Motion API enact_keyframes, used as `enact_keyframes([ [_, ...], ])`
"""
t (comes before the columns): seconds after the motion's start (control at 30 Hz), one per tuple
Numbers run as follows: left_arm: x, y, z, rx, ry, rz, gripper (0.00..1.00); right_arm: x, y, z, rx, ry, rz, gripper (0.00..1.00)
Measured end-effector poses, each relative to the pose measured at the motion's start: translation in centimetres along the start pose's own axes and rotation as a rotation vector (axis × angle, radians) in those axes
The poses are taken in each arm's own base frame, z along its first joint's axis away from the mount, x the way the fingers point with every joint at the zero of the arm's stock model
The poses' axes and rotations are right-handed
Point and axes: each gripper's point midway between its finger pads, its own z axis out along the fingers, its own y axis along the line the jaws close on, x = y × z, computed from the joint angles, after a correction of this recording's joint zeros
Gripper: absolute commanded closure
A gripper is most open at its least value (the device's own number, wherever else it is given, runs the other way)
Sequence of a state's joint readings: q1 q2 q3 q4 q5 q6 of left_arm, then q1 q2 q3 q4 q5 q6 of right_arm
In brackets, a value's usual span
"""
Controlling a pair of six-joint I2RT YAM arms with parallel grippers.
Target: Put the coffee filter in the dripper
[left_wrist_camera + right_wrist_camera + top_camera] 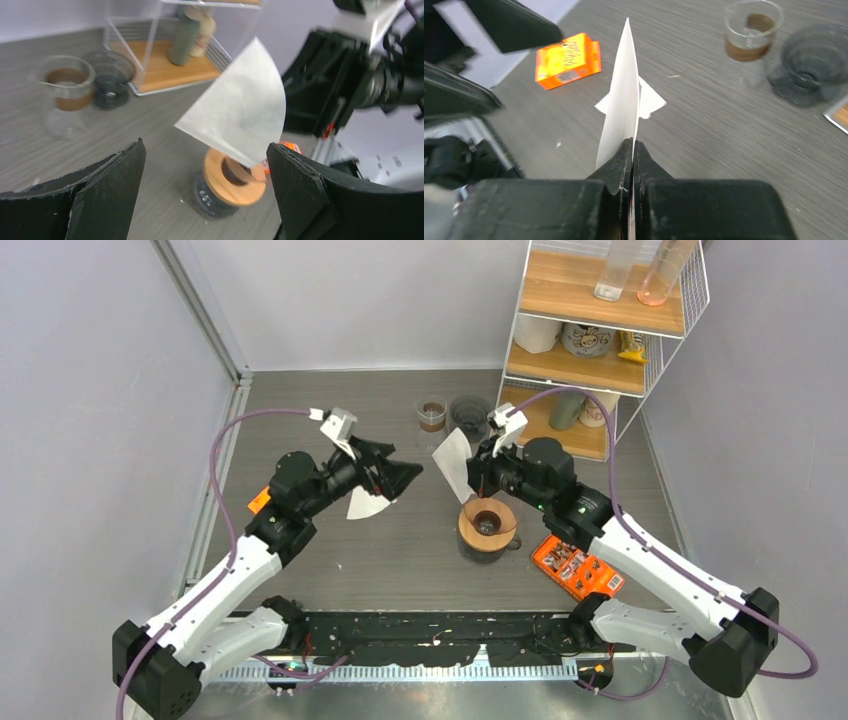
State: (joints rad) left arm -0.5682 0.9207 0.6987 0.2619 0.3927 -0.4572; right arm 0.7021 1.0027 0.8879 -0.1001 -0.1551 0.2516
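Nearest the arm bases, an orange packet (577, 568) lies on the table to the right of the dripper (487, 525). The dripper stands upright, its wooden collar facing up and its mouth uncovered.

Just beyond the dripper and slightly to its left, the right gripper (472, 472) has its jaws pressed together on the side edge of the coffee filter (455, 462). The filter is folded flat and sticks out in front of the fingers, in the air and not in the dripper (from the left wrist it shows above the wooden collar).

Further left of the dripper, the left gripper (395, 468) is spread wide and holds nothing. A second flat filter (368, 503) lies on the table beneath it, and another orange box (258, 502) lies further left.

Behind the dripper stand a glass beaker (432, 415) with a brown band and a dark glass vessel (468, 415). Beyond them, to the right, is a wire rack (590, 330) with wooden shelves.
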Motion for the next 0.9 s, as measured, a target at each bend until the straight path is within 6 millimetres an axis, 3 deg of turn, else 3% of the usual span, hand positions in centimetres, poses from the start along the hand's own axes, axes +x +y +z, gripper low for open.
enact_keyframes([
  [0.13, -3.3, 1.4, 0.7, -0.121, -0.064, -0.024, 0.00, 1.0, -1.7, 1.2, 0.143, 0.040, -0.021, 0.95],
  [0.2, -3.8, 1.5, 1.3, -0.127, -0.066, -0.044, 0.00, 1.4, -1.7, 1.4, 0.169, 0.051, -0.045, 0.95],
  [0.6, -2.3, 1.3, 5.4, -0.089, 0.034, -0.189, 0.00, 0.8, -1.6, 3.0, 0.232, 0.048, -0.153, 0.95],
  [0.9, -1.5, 1.1, 6.1, -0.068, 0.060, -0.215, 0.01, 0.7, -1.1, 4.0, 0.231, 0.051, -0.188, 0.95],
])
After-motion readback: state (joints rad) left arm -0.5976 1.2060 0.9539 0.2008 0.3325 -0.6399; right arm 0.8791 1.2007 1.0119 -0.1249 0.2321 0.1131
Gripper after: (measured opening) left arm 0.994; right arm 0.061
